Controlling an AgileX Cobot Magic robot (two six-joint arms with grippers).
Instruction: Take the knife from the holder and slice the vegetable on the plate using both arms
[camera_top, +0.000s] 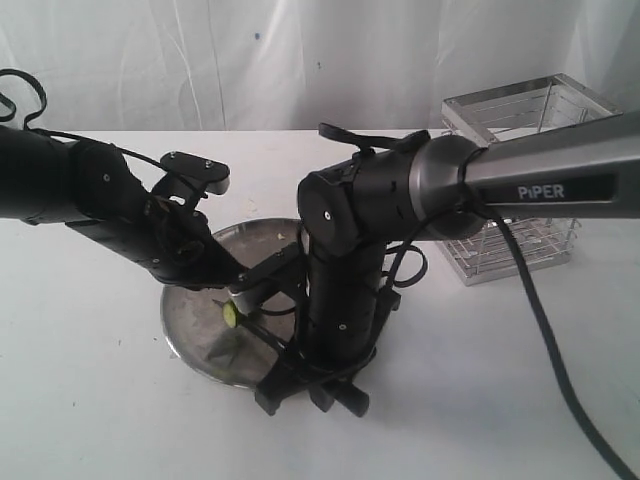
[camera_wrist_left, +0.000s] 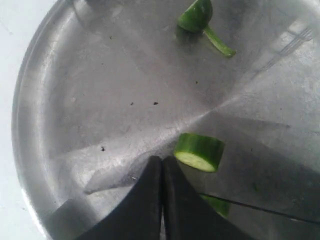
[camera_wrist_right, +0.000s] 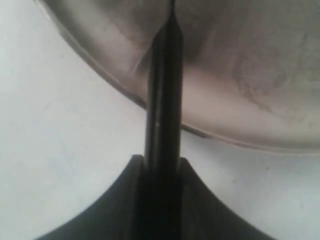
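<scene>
1. Since the slim dark knife with the round grey handle (camera_wrist_right: 162, 100) is out of the tall silver wire-rack holder (camera_top: 515, 250) and cut bits are lying about, I'd say we're in the slicing step, not the fetching one.
2. On my side, the right pincer (camera_wrist_right: 161, 167) is pinching the knife by its handle. The blade runs out over the rim of the big shiny round steel plate (camera_wrist_right: 240, 75), which sits on the white tabletop (camera_wrist_right: 60, 125).
3. Meanwhile the left pincer (camera_wrist_left: 161, 167) is pressed together, with nothing between the tips as far as I can see. It's low over the plate, but I can't tell if it touches.
4. As for the vegetable (camera_wrist_left: 199, 152), it's a small dark green cucumber-type thing, lying on the plate in pieces. A stubby round chunk with a pale cut face lies just beside the left fingertips. An end piece (camera_wrist_left: 196, 15) with a thin green strip trailing off it lies well apart from that. Another green bit peeks out right by the left finger.
5. Next move, my guess: the left side has to pin the chunk so it doesn't roll, then the blade lines up across it and comes straight down.
6. Skin looks glossy and the plate slick, so I'd expect it to skate if pressed off-centre.
</scene>
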